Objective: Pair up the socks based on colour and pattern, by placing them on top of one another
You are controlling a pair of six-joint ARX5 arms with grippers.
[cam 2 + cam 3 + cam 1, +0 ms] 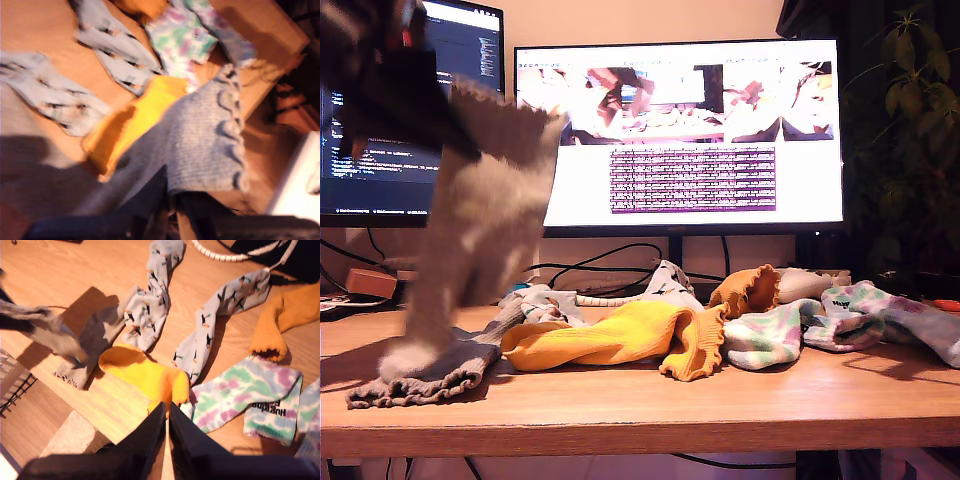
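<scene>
my first gripper: jaws clamped on the cuff of a grey ribbed sock, which hangs blurred above a second grey sock lying on the wooden table at the exterior view's left. my second gripper: jaws pressed together, nothing between them, above a yellow sock. two pale figured socks lie beyond it; an orange sock and blotched pastel socks lie towards the exterior view's right.

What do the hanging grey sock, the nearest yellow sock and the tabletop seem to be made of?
Grey sock: ribbed knit fabric, matte, seemingly cotton-like; ribs show in the first wrist view.
Yellow sock: soft knit with frilly cuff.
Tabletop: wood or wood-look laminate, grain lines visible.
</scene>
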